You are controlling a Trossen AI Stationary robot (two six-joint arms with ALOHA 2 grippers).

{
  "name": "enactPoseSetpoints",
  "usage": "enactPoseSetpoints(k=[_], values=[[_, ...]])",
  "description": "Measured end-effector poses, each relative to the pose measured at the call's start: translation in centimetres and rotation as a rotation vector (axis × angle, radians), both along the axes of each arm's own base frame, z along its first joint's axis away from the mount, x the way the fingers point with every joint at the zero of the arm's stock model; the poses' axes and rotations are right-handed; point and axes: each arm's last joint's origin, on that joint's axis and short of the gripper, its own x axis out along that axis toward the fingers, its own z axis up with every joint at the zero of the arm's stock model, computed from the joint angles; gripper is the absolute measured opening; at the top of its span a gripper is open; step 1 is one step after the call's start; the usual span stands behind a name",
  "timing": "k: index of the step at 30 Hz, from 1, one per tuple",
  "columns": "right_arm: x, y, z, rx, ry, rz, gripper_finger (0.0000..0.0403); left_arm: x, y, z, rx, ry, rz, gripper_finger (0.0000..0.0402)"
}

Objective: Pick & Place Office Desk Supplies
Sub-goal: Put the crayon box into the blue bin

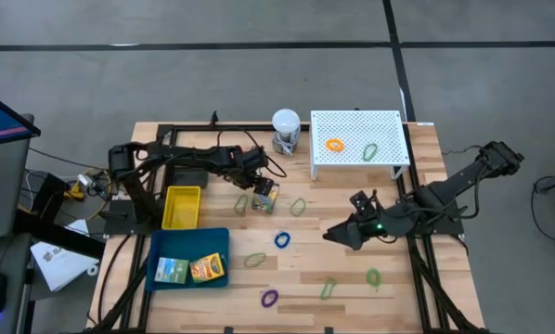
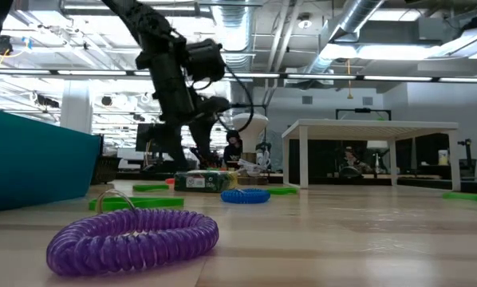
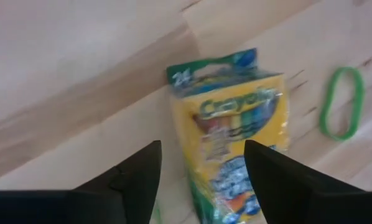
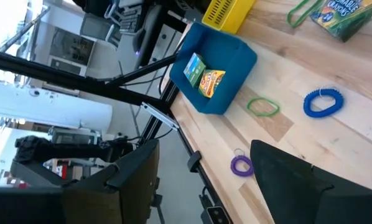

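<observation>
Table [image 1: 403, 288]: pale wood planks, smooth, faint sheen. Crayon box [image 3: 236, 134] between left gripper [image 3: 201, 162] fingers: printed card, glossy. Purple coil loop [image 2: 133, 239]: ribbed translucent plastic, shiny. Blue tray [image 4: 236, 59]: matt plastic. Yellow bin [image 1: 182, 207]: plastic. White stand [image 1: 359, 136]: perforated, matt. Fingers [image 3: 136, 177]: dark, matt.

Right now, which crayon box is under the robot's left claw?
The crayon box lying alone on the bare table, beside the yellow bin. The left gripper hangs open over it. The other two boxes sit in the blue tray.
</observation>
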Motion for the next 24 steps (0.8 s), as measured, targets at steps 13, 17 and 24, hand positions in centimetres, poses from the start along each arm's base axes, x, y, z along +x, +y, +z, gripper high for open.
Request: enactPoseSetpoints(k=[13,17,24], values=[[0.0,0.0,0.0,0.032,-0.005,-0.043,0.0249,-1.2,0.4,-2.7,-0.109,-0.122,-0.025,0.0217],[0.0,0.0,0.1,0.039,-0.015,-0.043,0.0249,-1.4,0.4,-3.2,-0.125,-0.145,-0.032,0.0195],[0.1,0.0,0.2,0.052,-0.025,-0.047,0.0249,-1.1,0.6,-3.0,-0.118,-0.203,-0.042,0.0104]])
